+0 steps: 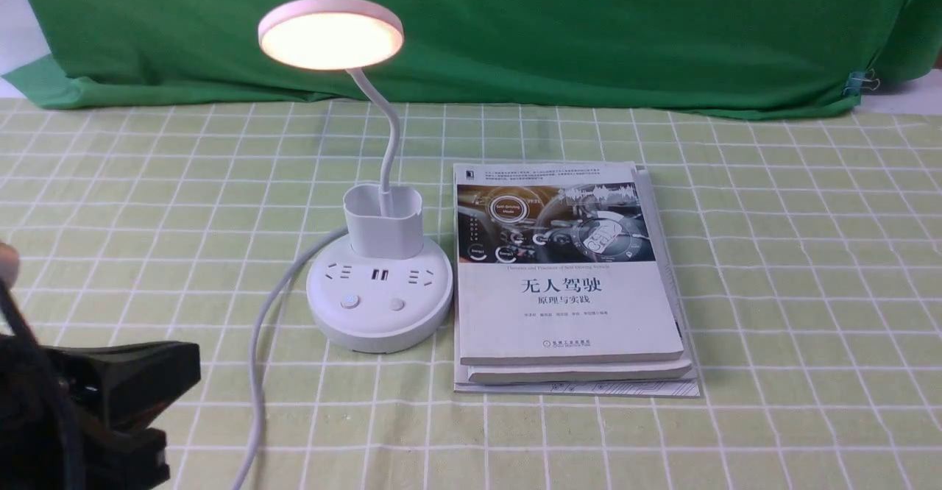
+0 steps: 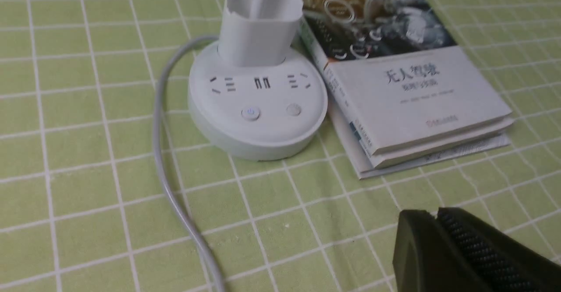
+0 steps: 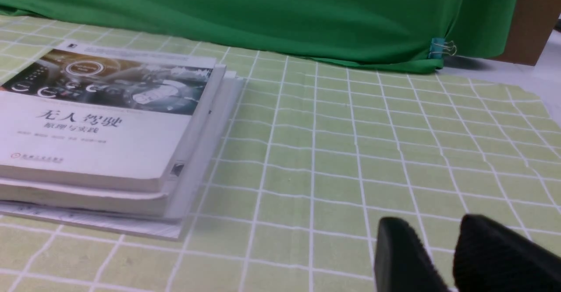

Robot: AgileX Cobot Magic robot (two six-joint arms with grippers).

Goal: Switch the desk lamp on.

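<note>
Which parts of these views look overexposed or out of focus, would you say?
Front view: the lamp head glows nearly white, its underside washed out; left wrist view: the cover lettering on the books is soft; right wrist view: the right hand is dark and blurred.

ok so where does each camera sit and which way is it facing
Front: between the arms, looking forward at the lit desk lamp; left hand at lower left.
Left wrist: on the left arm, looking down at the lamp base; closed left hand.
Right wrist: on the right arm, looking across the tablecloth; right hand.
Front and left wrist share the lamp.
</note>
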